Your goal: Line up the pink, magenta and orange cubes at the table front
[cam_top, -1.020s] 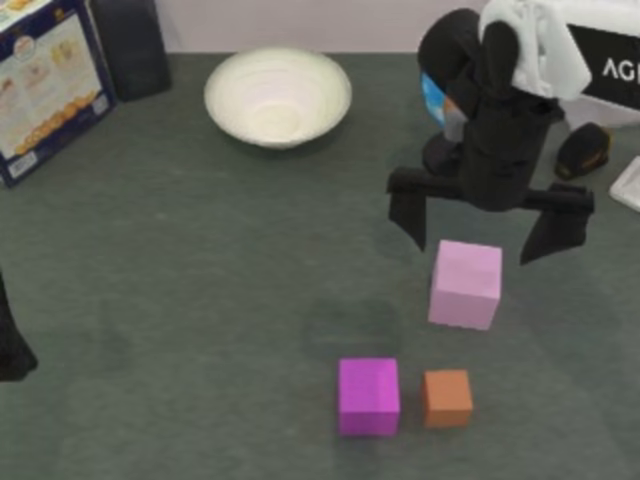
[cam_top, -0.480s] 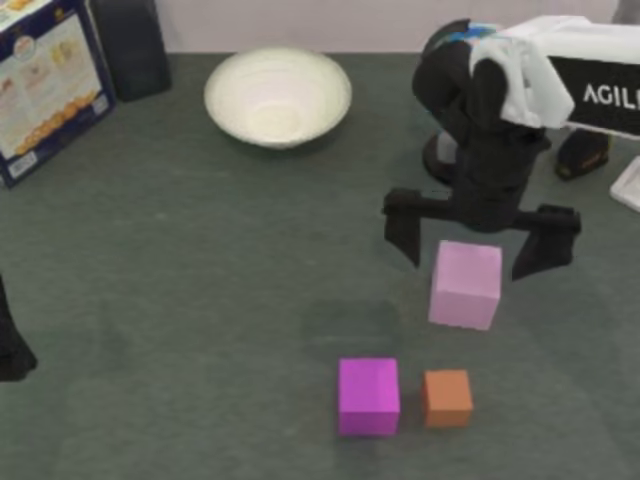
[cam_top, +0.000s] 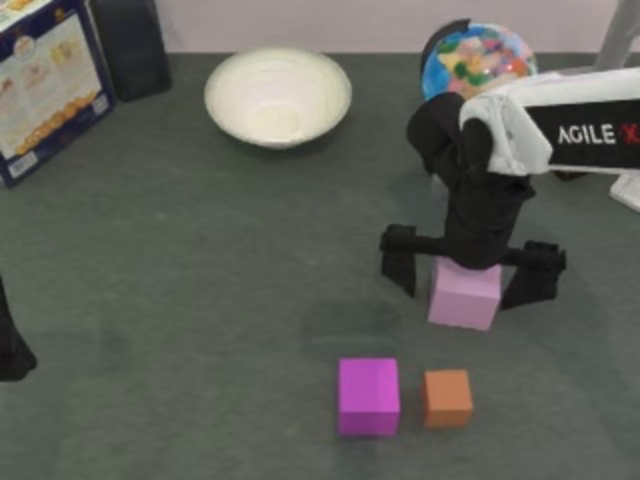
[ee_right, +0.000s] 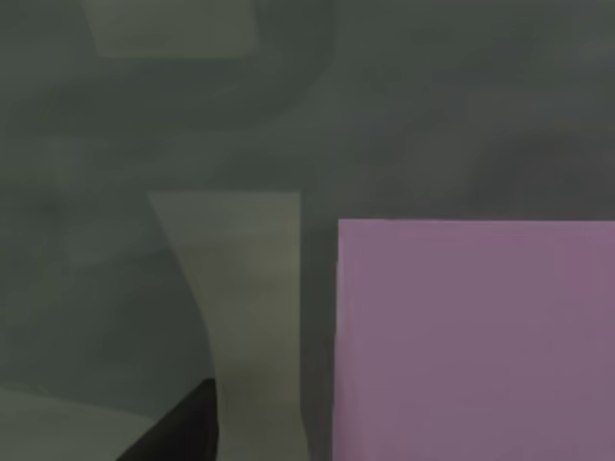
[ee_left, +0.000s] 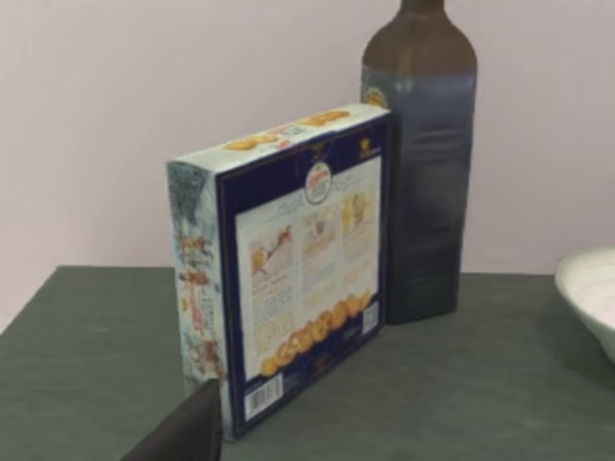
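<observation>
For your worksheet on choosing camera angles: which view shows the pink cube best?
The top view: the pink cube appears with its outline on the table, between the open fingers of the right tool, whose arm hides its far edge. The right wrist view shows only a cropped pink face. The left wrist view misses it.

a plain pale pinkish wall [ee_left: 144, 115] rises behind the dark green-grey felt-like tabletop [cam_top: 180, 260].

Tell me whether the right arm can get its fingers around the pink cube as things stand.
Probably yes. The right gripper hangs open right over the pink cube, one finger on each side, and the magenta cube and orange cube sit clear, nearer the front.
</observation>
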Motion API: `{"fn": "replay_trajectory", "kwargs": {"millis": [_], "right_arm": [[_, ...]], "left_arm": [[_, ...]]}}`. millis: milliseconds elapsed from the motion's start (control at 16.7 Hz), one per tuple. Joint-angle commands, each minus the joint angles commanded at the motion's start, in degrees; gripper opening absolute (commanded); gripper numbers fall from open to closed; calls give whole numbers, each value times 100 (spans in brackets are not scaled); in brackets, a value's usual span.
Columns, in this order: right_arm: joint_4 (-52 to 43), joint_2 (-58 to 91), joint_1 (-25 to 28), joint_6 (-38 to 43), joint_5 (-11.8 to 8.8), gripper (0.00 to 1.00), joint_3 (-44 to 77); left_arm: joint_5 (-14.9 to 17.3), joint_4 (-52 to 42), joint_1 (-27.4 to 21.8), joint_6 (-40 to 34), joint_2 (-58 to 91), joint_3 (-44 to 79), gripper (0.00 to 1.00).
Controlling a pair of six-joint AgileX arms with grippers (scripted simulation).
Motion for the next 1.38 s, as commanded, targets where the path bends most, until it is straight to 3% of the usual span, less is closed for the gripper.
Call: {"fn": "replay_trajectory", "kwargs": {"millis": [60, 840, 1380], "right_arm": [[0, 0, 0, 0, 0, 100, 0], [0, 0, 0, 0, 0, 2, 0], [-37, -78, -18, -15, 35, 0, 5]], "left_arm": [[0, 0, 0, 0, 0, 0, 100], [0, 0, 0, 0, 0, 0, 100], [0, 0, 0, 0, 0, 0, 100]]}}
